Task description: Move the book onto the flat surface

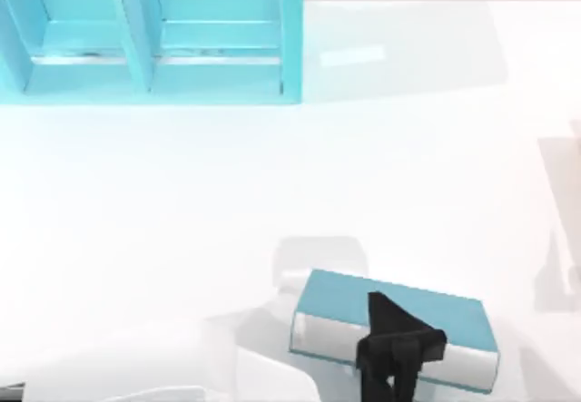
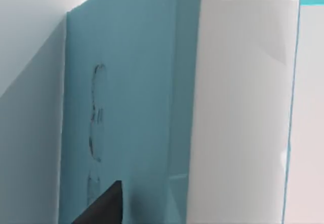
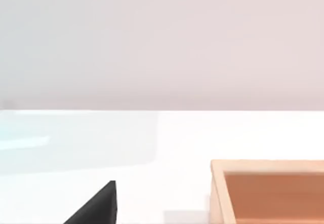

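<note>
My left gripper (image 1: 397,352) sits on the book (image 1: 427,316) lying flat on the white tabletop (image 1: 182,202); I cannot tell its jaw state.

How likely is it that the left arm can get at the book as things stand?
Very likely, yes. The left gripper is right over the book, near the front edge of the table, with nothing between them. The left wrist view shows the teal cover close up.
</note>
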`<state>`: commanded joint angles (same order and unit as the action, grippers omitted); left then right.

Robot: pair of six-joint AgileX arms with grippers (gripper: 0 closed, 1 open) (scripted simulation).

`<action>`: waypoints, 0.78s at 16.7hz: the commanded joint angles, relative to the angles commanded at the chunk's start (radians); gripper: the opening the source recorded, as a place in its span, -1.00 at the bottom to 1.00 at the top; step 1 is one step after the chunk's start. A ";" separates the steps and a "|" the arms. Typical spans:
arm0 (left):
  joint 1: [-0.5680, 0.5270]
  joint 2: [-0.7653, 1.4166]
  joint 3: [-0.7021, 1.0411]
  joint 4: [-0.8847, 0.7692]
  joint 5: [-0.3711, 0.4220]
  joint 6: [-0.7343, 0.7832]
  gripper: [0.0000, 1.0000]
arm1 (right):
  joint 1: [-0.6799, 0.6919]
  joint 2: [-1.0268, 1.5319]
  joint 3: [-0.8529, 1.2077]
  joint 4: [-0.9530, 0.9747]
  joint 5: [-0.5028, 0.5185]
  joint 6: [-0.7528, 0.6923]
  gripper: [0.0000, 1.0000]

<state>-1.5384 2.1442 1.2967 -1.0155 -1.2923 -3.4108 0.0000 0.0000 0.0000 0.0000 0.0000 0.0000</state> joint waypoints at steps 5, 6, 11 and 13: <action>-0.002 0.002 0.000 -0.002 0.001 -0.001 1.00 | 0.000 0.000 0.000 0.000 0.000 0.000 1.00; -0.009 0.010 0.003 -0.014 0.003 -0.013 1.00 | 0.000 0.000 0.000 0.000 0.000 0.000 1.00; -0.111 0.103 0.071 -0.234 0.060 -0.217 1.00 | 0.000 0.000 0.000 0.000 0.000 0.000 1.00; -0.174 0.142 0.122 -0.380 0.104 -0.345 1.00 | 0.000 0.000 0.000 0.000 0.000 0.000 1.00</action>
<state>-1.7123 2.2858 1.4184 -1.3954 -1.1884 -3.7558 0.0000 0.0000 0.0000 0.0000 0.0000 0.0000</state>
